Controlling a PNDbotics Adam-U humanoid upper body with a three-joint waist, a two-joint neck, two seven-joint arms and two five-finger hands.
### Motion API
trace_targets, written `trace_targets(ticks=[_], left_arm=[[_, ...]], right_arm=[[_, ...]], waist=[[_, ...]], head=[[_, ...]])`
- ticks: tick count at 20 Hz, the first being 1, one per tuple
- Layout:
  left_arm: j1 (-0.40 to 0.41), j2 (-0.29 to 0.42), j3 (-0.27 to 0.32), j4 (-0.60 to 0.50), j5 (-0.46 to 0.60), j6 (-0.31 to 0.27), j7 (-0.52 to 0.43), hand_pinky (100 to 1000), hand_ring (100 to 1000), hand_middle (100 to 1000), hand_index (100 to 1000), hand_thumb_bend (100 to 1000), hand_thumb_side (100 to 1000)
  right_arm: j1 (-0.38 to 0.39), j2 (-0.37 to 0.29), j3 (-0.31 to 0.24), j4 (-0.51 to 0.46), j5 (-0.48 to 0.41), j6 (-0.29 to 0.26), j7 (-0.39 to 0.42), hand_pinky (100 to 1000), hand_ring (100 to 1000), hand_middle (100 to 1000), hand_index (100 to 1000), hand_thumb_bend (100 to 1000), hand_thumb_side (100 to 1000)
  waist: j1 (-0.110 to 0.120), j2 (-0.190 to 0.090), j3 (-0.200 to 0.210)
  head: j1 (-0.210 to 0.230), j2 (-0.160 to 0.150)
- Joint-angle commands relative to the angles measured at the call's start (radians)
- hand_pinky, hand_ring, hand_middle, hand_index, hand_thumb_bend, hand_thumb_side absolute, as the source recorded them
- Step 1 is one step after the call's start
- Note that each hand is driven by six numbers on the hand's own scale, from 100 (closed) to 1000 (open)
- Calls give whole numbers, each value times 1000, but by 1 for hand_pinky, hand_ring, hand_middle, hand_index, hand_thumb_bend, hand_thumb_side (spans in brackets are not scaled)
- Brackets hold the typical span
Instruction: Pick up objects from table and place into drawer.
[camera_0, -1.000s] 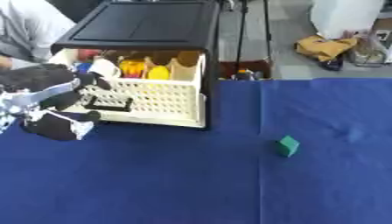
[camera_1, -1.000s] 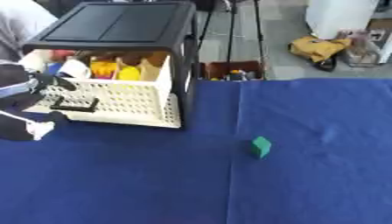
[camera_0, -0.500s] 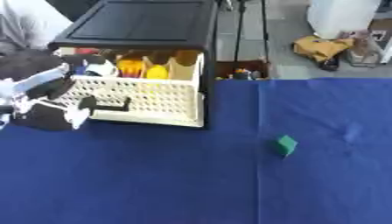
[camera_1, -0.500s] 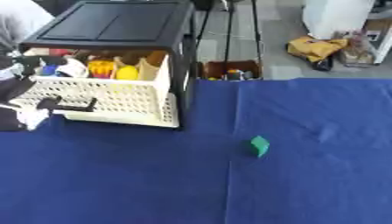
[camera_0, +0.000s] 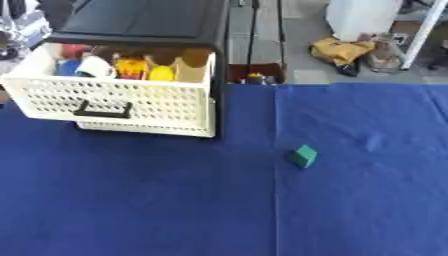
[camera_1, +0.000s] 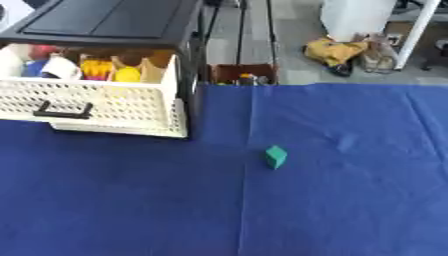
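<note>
Left hand is only partly in view and right hand is out of both views, so their state cannot be told; green block (camera_0: 304, 156) lies right of open drawer (camera_0: 114, 102) on tabletop (camera_0: 175, 200).

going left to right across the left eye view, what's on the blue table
white drawer pulled open, with a black handle on its front → small green block alone on the blue cloth. Part of the left robot hand shows at the top left.

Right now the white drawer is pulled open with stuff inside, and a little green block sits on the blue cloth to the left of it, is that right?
Not quite. The green block sits to the right of the white drawer, not the left, as the left eye view shows. The drawer is pulled open with things inside, and the block does rest on the blue cloth.
</note>
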Motion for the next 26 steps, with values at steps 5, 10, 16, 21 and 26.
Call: trace_targets(ticks=[5,10,16,21,26], left_arm=[[23,-114,48,-13,110,-66,110,250,423,545,945,333,813],[47,-197,35,-13,187,-80,187,248,418,537,940,326,816],[75,-246,-6,-13,235,-81,278,241,414,534,927,284,835],[91,-261,-64,-13,223,-64,351,233,408,534,925,273,845],[103,-266,-116,-13,211,-50,429,225,404,535,924,256,853]], right_arm=[[-90,-154,96,80,113,87,104,615,652,460,849,100,839],[-145,-210,156,190,190,72,181,560,596,399,862,100,896],[-218,-259,215,334,280,28,272,496,529,340,865,100,1000],[-283,-281,290,453,353,4,345,483,518,375,871,100,1000],[-349,-252,325,579,431,-40,423,502,553,419,926,100,1000]], waist=[[-7,-35,-3],[-10,-36,0],[-15,-38,-2],[-21,-43,-7],[-24,-47,-13]], head=[[-11,4],[-14,3],[-18,6],[-24,8],[-20,10]])
